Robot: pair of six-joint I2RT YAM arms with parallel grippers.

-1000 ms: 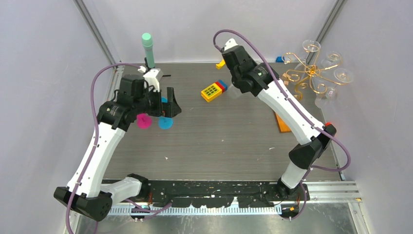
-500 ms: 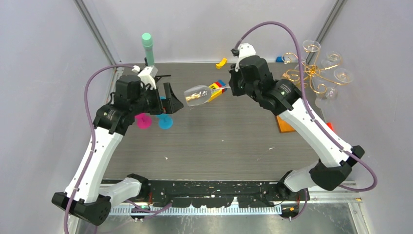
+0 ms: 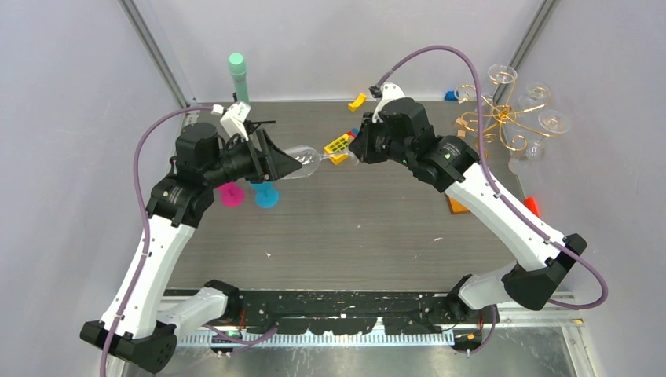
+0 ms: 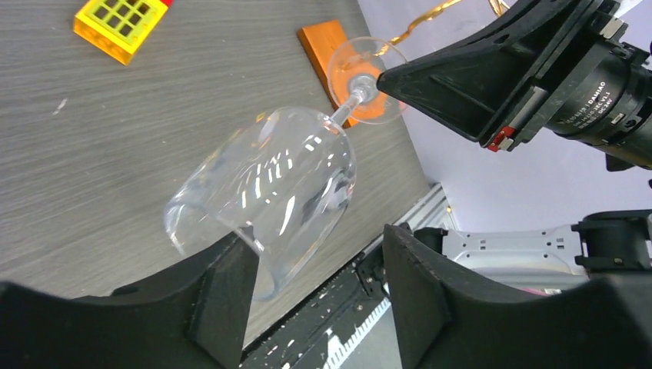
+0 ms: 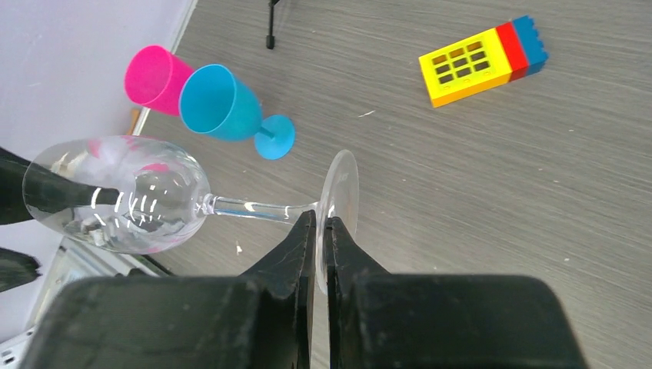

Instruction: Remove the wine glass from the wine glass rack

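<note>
A clear wine glass (image 3: 310,161) hangs on its side in the air between my two arms, above the table. My right gripper (image 3: 355,151) is shut on the edge of the glass's round foot (image 5: 338,192), with the stem and bowl (image 5: 123,192) pointing left. My left gripper (image 3: 287,163) is open, and the bowl (image 4: 269,184) reaches between its fingers, close to the left finger (image 4: 223,284). The wine glass rack (image 3: 503,118), gold wire on an orange-brown base (image 3: 455,204), stands at the back right with other glasses hanging on it.
A pink cup (image 3: 232,195) and a blue goblet (image 3: 265,196) stand on the table under my left gripper. A yellow brick block (image 3: 339,145) lies mid-back. A mint-green bottle (image 3: 238,75) stands at the back left. A small red thing (image 3: 532,204) sits by the right wall.
My right arm has swung left from the rack side, carrying the glass by its foot. My left gripper has risen and turned toward it, and the bowl now sits between its open fingers.
</note>
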